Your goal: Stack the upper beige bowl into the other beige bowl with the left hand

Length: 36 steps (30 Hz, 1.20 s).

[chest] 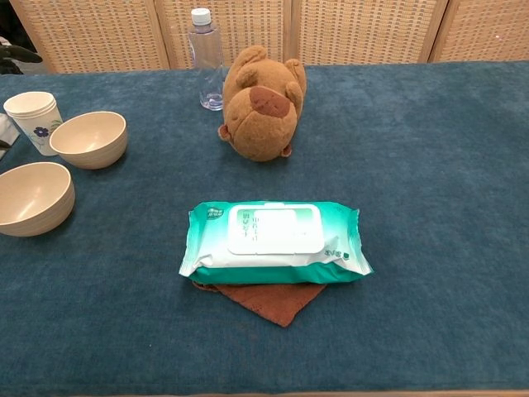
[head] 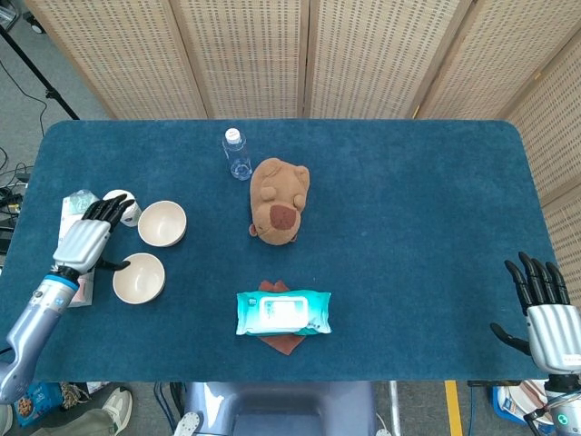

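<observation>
Two beige bowls sit at the table's left. The upper bowl is farther back; the other bowl lies nearer the front edge. Both stand upright and apart. My left hand hovers just left of the two bowls with fingers spread, holding nothing; its thumb points toward the lower bowl. In the chest view only a dark fingertip sliver shows at the top left edge. My right hand stays open off the table's front right corner.
A white paper cup stands beside the upper bowl, partly behind my left hand. A tissue pack lies at the left edge. A water bottle, a plush capybara and a wet-wipes pack on a brown cloth occupy the middle.
</observation>
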Each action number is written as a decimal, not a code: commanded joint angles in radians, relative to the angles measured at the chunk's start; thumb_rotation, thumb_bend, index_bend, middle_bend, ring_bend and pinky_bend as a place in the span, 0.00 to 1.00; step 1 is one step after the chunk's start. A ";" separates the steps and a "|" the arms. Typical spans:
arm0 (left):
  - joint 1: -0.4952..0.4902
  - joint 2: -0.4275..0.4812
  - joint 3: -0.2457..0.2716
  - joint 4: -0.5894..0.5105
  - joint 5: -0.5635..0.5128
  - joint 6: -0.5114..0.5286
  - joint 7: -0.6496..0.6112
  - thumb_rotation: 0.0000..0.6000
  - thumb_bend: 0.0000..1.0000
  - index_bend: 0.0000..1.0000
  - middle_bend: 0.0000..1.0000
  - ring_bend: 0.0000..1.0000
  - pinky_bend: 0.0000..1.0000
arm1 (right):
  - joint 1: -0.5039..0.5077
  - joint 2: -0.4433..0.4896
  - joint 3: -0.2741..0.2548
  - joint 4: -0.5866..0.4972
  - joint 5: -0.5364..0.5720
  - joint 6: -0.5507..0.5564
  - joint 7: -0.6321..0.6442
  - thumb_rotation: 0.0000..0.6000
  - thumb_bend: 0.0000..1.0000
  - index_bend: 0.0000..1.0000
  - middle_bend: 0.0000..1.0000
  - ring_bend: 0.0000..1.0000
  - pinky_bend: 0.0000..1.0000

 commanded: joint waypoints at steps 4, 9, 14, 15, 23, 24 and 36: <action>-0.063 -0.059 -0.013 0.066 -0.069 -0.090 -0.001 1.00 0.21 0.20 0.00 0.00 0.00 | -0.002 -0.004 0.004 0.003 -0.001 -0.011 -0.005 1.00 0.00 0.00 0.00 0.00 0.00; -0.100 -0.083 -0.022 0.075 -0.105 -0.127 0.020 1.00 0.23 0.32 0.00 0.00 0.00 | -0.002 -0.008 0.006 0.005 -0.003 -0.020 -0.007 1.00 0.00 0.00 0.00 0.00 0.00; -0.123 -0.099 -0.025 0.063 -0.155 -0.135 0.083 1.00 0.23 0.39 0.00 0.00 0.00 | -0.006 -0.006 0.012 0.005 -0.001 -0.021 -0.002 1.00 0.00 0.00 0.00 0.00 0.00; -0.126 -0.107 -0.026 0.061 -0.177 -0.132 0.106 1.00 0.23 0.39 0.00 0.00 0.00 | -0.007 -0.005 0.012 0.006 -0.001 -0.022 0.000 1.00 0.00 0.00 0.00 0.00 0.00; -0.150 -0.165 -0.031 0.050 -0.354 -0.096 0.280 1.00 0.23 0.43 0.00 0.00 0.00 | -0.009 -0.003 0.014 0.007 -0.004 -0.027 0.016 1.00 0.00 0.00 0.00 0.00 0.00; -0.155 -0.173 -0.032 0.053 -0.366 -0.093 0.292 1.00 0.23 0.44 0.00 0.00 0.00 | -0.009 -0.003 0.015 0.007 -0.004 -0.028 0.017 1.00 0.00 0.00 0.00 0.00 0.00; -0.190 -0.198 -0.021 0.058 -0.445 -0.117 0.351 1.00 0.22 0.51 0.00 0.00 0.00 | -0.010 0.002 0.023 0.010 0.005 -0.042 0.039 1.00 0.00 0.00 0.00 0.00 0.00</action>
